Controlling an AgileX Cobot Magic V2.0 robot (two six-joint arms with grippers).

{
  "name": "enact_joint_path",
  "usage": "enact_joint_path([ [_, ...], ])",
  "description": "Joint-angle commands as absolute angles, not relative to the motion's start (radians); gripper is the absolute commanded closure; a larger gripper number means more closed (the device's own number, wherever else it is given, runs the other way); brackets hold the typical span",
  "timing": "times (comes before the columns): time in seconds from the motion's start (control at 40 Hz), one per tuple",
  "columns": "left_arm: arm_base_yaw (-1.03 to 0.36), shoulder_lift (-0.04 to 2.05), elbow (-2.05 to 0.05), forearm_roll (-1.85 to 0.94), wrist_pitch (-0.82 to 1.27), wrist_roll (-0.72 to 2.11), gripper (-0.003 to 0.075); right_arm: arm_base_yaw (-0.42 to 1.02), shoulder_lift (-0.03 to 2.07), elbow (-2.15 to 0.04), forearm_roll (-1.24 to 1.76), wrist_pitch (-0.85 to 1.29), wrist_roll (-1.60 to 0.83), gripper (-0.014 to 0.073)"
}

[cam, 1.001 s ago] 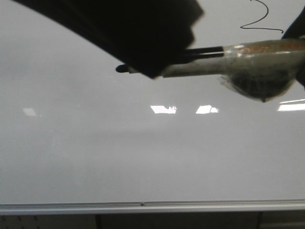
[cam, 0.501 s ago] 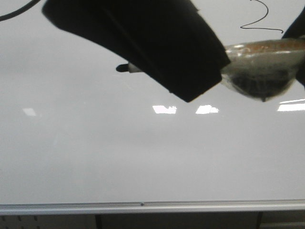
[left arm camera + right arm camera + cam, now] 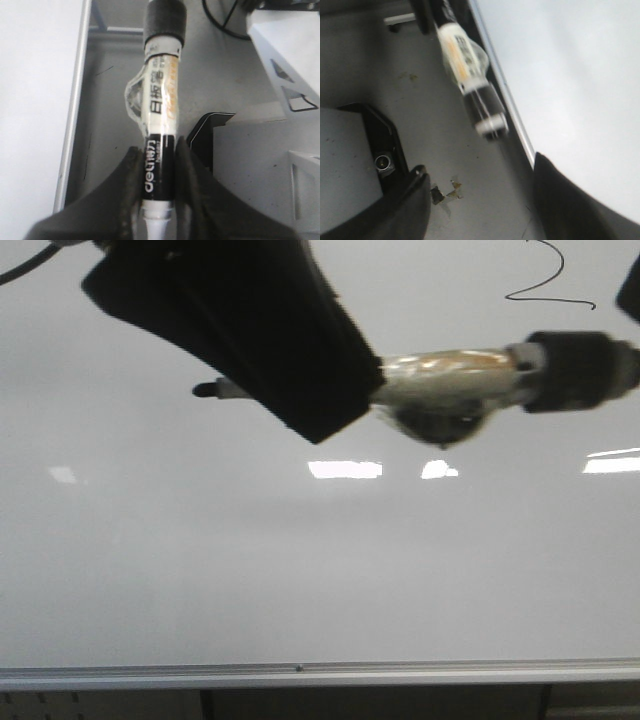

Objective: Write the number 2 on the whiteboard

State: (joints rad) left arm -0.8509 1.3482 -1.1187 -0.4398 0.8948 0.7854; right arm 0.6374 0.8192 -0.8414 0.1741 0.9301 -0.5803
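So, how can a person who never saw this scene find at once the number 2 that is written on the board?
Start from the whiteboard, the large pale grey surface that fills the front view. Go to its upper right corner, above the marker pen that the left gripper holds. There the number 2 is a thin black hand-drawn line, cut off at the top edge; the bright white patches lower down are only light reflections.

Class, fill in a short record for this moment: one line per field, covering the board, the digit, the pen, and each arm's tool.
Whiteboard: pale, glossy, light reflections, silver bottom rim
Number 2: thin black digit, top right of the front view, its top cut off by the frame
Marker pen: white and black, cap on rear end, nib uncovered
Left tool: shut on the marker pen
Right tool: open, holding nothing
Pen tip: pointing left in the front view
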Motion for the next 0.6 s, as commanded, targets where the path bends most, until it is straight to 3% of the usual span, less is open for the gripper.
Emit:
enact_joint_path([
  [0.0, -0.812, 1.286, -1.151, -0.388, 0.866, 0.69, 0.0687, 0.577, 0.768, -0.871, 0.103, 0.895, -0.47, 0.0117],
  [0.2, -0.694, 1.178, -1.151, -0.14, 0.866, 0.377, 0.0687, 0.464, 0.737, -0.869, 0.072, 0.915, -0.426, 0.0117],
  [0.38, -0.533, 1.021, -1.114, -0.008, 0.814, 0.19, 0.0687, 0.45, 0.739, -0.86, 0.073, 0.913, -0.424, 0.0117],
  [0.58, -0.323, 0.857, -0.894, -0.01, 0.525, 0.107, 0.0687, 0.45, 0.739, -0.859, 0.075, 0.909, -0.408, 0.0117],
])
